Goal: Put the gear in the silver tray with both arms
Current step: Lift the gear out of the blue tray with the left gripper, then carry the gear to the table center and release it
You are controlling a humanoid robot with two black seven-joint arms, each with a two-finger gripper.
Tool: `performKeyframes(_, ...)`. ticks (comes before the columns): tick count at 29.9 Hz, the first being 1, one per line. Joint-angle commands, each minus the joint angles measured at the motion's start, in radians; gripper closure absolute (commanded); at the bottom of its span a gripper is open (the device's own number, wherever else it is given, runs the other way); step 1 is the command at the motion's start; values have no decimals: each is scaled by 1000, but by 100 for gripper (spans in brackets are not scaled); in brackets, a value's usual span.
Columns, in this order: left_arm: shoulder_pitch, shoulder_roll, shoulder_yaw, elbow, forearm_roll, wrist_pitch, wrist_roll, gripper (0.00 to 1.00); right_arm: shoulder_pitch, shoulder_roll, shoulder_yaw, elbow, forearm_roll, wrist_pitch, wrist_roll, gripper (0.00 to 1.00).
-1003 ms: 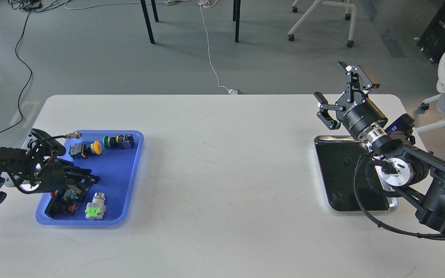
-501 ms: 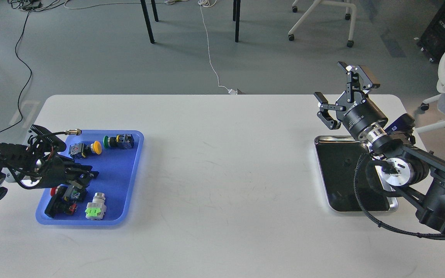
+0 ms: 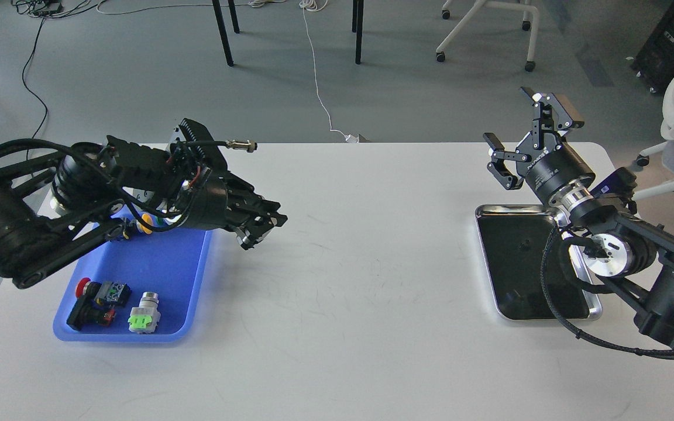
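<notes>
Looking down at the white bench (image 3: pixel 337 292), I saw nearest me, at the left, the blue tray (image 3: pixel 173 275). At its near end lay a red-capped switch (image 3: pixel 94 297) and, just beside it, a grey part with a green face (image 3: pixel 145 314). A yellow button (image 3: pixel 147 223) showed at the tray's far end, half hidden under my left arm (image 3: pixel 38 234).

That arm reached in from the left, above the tray's far end and out past its right rim. My left jaws (image 3: pixel 258 227) hung over bare bench just right of the tray, pointing right and a little down. The fingers sat close together and dark, and I could not tell whether they were shut or whether they held anything. A cable with a metal plug (image 3: pixel 242 144) stuck out above the wrist.

At the right, the silver tray (image 3: pixel 518 263) lay flat on the bench, well apart from the blue tray, its dark bottom bare where I could see it. My right arm (image 3: pixel 618 251) crossed over the tray's right side. The gear I could not pick out for certain anywhere.

Farther off, my right jaws (image 3: pixel 530 137) stood raised beyond the tray's far rim, spread wide and holding nothing.

Beyond the bench lay grey floor (image 3: pixel 138 88), with a white cable (image 3: pixel 316 88), black table legs (image 3: pixel 224 35) and a chair base (image 3: pixel 483 29).
</notes>
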Motion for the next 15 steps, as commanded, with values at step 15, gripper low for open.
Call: performKeyframes(15,-46,-535,170,414,0,8,0,82,231,9,-196,-17,-2,-20,0,2)
